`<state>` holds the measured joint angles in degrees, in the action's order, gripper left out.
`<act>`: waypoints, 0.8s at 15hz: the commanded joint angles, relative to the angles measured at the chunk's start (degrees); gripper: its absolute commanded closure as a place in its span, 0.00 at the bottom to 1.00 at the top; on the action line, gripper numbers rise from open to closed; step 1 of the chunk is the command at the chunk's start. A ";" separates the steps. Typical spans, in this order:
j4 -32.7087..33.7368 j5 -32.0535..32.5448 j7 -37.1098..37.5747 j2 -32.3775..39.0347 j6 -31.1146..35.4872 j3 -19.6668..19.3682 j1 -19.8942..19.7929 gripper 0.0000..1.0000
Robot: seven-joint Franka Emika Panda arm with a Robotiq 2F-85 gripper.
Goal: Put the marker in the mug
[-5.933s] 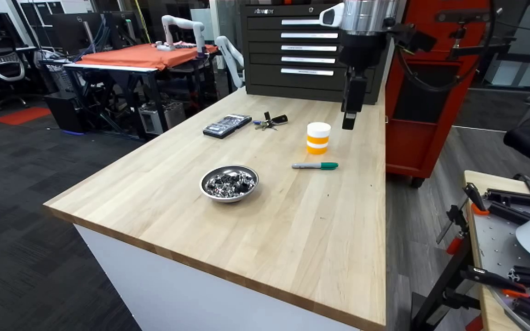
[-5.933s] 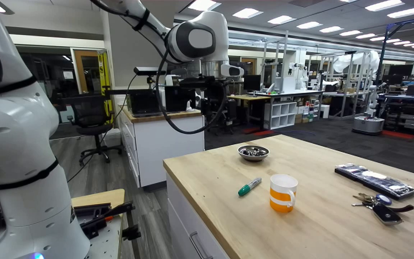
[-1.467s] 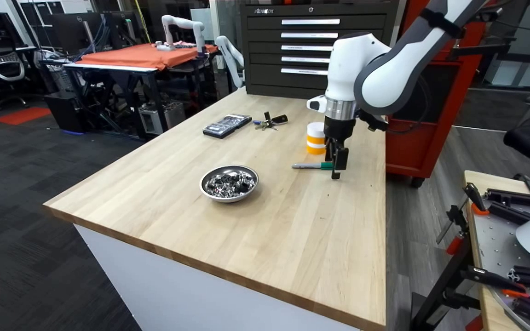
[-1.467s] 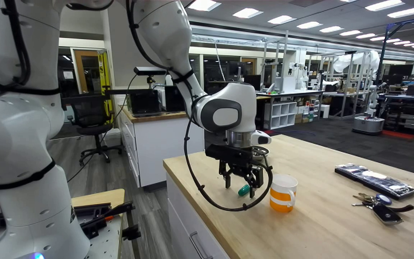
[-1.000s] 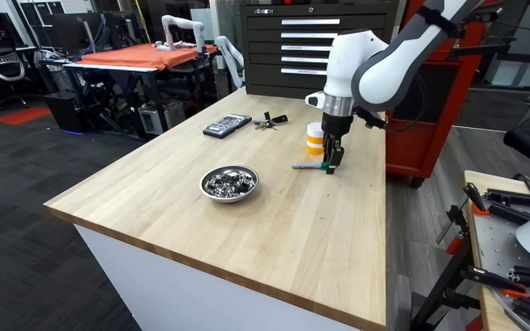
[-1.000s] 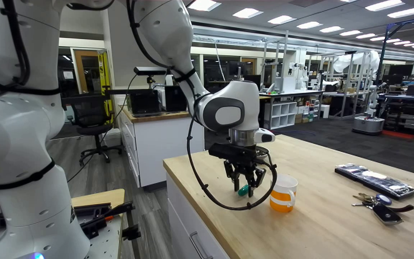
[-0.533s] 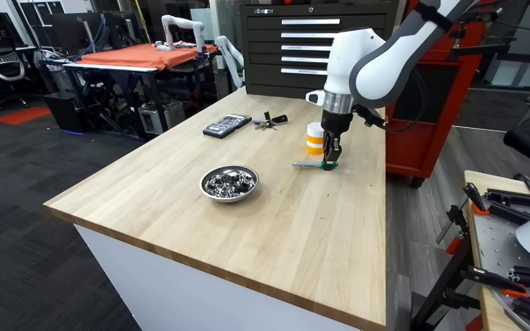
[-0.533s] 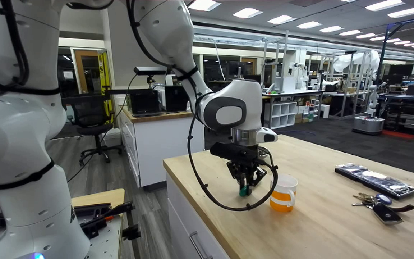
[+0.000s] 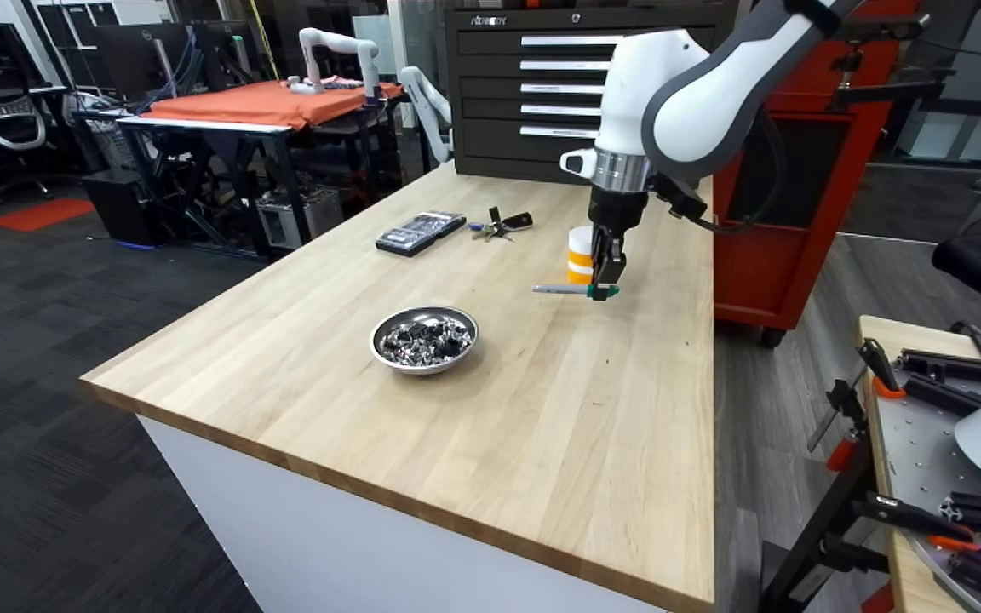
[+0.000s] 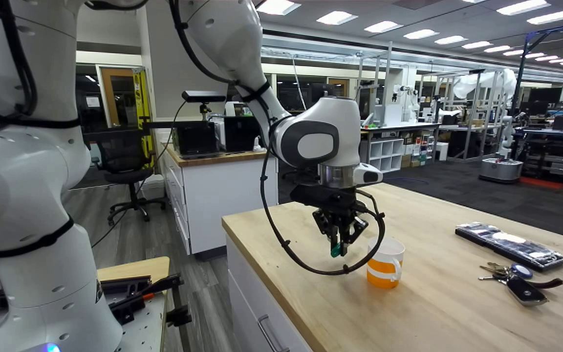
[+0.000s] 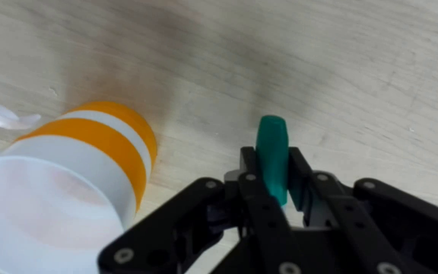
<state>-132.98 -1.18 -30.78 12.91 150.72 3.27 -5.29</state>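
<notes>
My gripper (image 11: 271, 153) is shut on the marker (image 11: 273, 133), its fingers pressing either side of the teal-green cap. In an exterior view the marker's grey barrel (image 9: 554, 289) sticks out level from the gripper (image 9: 601, 292), a little above the table. Upright beside it stands the mug (image 10: 383, 268), white on top with orange bands, its handle pointing away from the gripper. In the wrist view the mug (image 11: 101, 131) is at the lower left, its opening facing the camera, with nothing seen inside. Most of the barrel is hidden behind the fingers there.
On the wooden table (image 9: 490, 443) a metal bowl (image 9: 424, 368) of shiny bits stands some way from the mug. Keys (image 10: 523, 288) and a flat black device (image 10: 508, 244) lie past the mug. A dark drawer chest (image 9: 490, 145) stands at one table end.
Over the last second my gripper closed on the marker's green end and rose, lifting it off the table and moving slightly towards the mug. The mug has not moved.
</notes>
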 commanded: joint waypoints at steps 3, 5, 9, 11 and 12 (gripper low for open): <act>2.75 0.88 -0.39 -4.66 -9.94 -0.41 0.12 0.94; 4.42 1.56 -0.14 -5.49 -13.52 -0.85 0.38 0.94; 8.94 4.11 0.76 -6.69 -21.02 -1.79 0.83 0.94; 11.39 5.83 0.94 -6.76 -24.34 -2.33 0.82 0.94; 12.64 6.81 1.04 -6.64 -25.97 -2.65 0.76 0.94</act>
<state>-123.44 2.82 -30.73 7.28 130.40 2.03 -5.18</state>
